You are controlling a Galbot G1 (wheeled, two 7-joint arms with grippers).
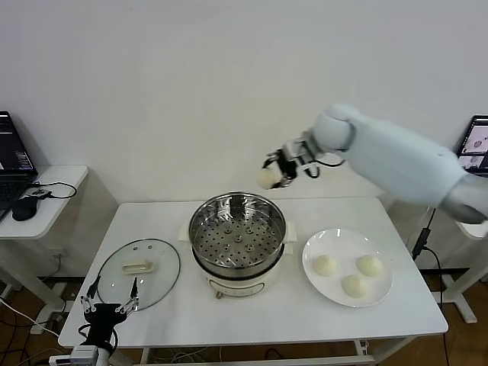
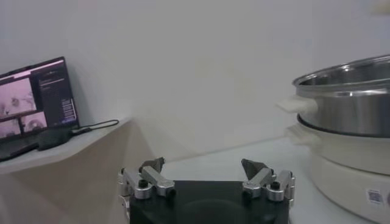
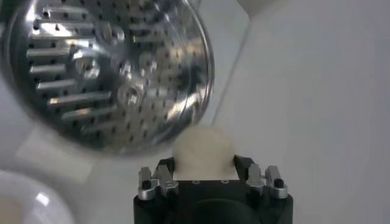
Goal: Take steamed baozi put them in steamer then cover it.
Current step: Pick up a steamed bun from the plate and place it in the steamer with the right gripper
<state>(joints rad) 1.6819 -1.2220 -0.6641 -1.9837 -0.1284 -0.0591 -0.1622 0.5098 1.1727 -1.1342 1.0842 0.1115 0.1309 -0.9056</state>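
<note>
My right gripper (image 1: 272,174) is shut on one cream-white baozi (image 1: 267,178) and holds it in the air just beyond the far rim of the steamer (image 1: 237,236). In the right wrist view the baozi (image 3: 203,154) sits between the jaws with the perforated tray (image 3: 103,67) at the upper left. The steel steamer tray holds nothing. Three more baozi (image 1: 325,264) (image 1: 369,264) (image 1: 353,285) lie on the white plate (image 1: 335,240) to the right. The glass cover (image 1: 139,272) lies flat on the table, left of the steamer. My left gripper (image 1: 112,295) hangs open low at the table's front left corner.
A side table with a laptop (image 1: 11,156) and a mouse stands at far left; the laptop (image 2: 36,103) also shows in the left wrist view. A second screen (image 1: 474,145) is at the far right. The white wall rises right behind the table.
</note>
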